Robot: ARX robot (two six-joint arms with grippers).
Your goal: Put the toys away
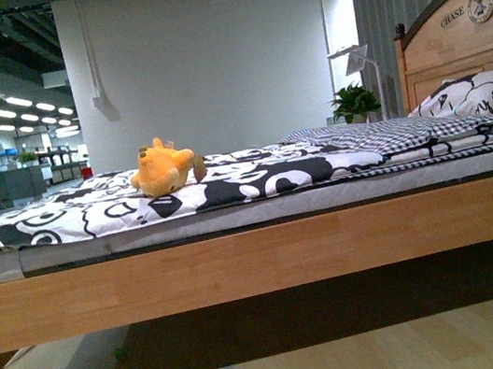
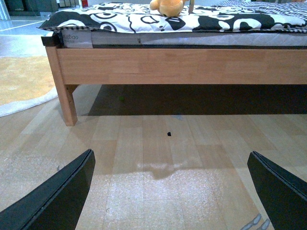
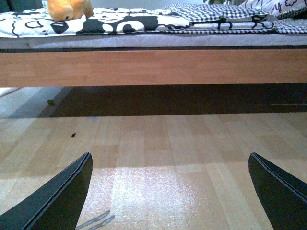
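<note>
Our left claw (image 2: 171,153) and right claw (image 3: 170,154) gape empty above the floor (image 2: 120,143) before the bed (image 1: 241,266); the plush toy (image 1: 163,168) lies on that bed, so we judge nothing done.

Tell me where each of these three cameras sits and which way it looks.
Front view: low on the robot's body, facing the bed side-on, plush toy on it; no arm shows.
Left wrist view: on the left arm, looking across the floor to the bed; open left gripper frames it.
Right wrist view: same from the right arm, with the open right gripper.
Shared: all three show plush toy and bed.
</note>
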